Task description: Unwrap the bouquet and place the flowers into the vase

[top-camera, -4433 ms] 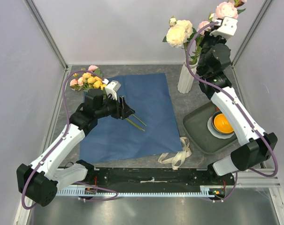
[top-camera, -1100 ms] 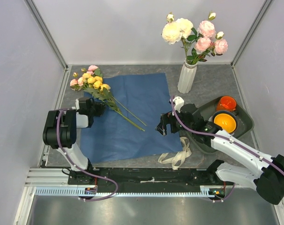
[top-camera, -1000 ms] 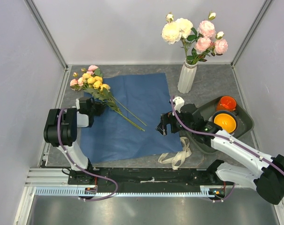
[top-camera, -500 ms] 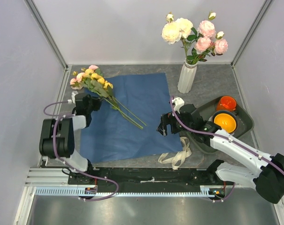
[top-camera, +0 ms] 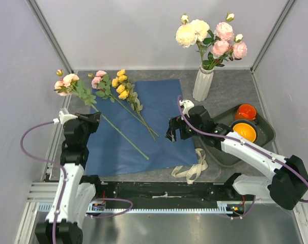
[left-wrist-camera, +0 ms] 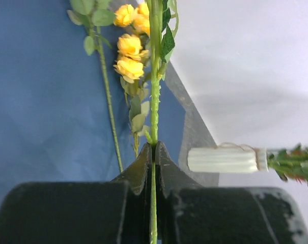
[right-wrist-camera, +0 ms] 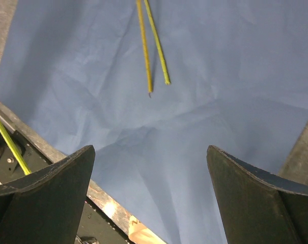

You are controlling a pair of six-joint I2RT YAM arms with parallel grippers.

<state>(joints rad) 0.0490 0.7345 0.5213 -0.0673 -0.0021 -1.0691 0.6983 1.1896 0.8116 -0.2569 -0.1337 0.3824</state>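
Since the earlier frame, our left pincer (left-wrist-camera: 154, 148) has pinched one pink stem (top-camera: 115, 129) and drawn it off the other stems (top-camera: 132, 105), toward the paper's (top-camera: 159, 101) left edge. Our right pincer (right-wrist-camera: 148, 152) hangs spread. We judge passing the stem to our right pincer comes next.

A paper sheet (top-camera: 143, 137) is lying spread at the middle of the surface (top-camera: 230, 81). A stem (top-camera: 118, 133), pinched in the left claw (left-wrist-camera: 153, 150), is slanting across the sheet's left side, and two more stems (top-camera: 138, 114) are lying on its far part. The right claw (top-camera: 175, 131) is hanging over its right edge. The vase (top-camera: 202, 84), holding flowers (top-camera: 210, 35), is standing beyond the far right corner. A tray (top-camera: 267, 133) is sitting right, and a ribbon (top-camera: 193, 170) is lying near.
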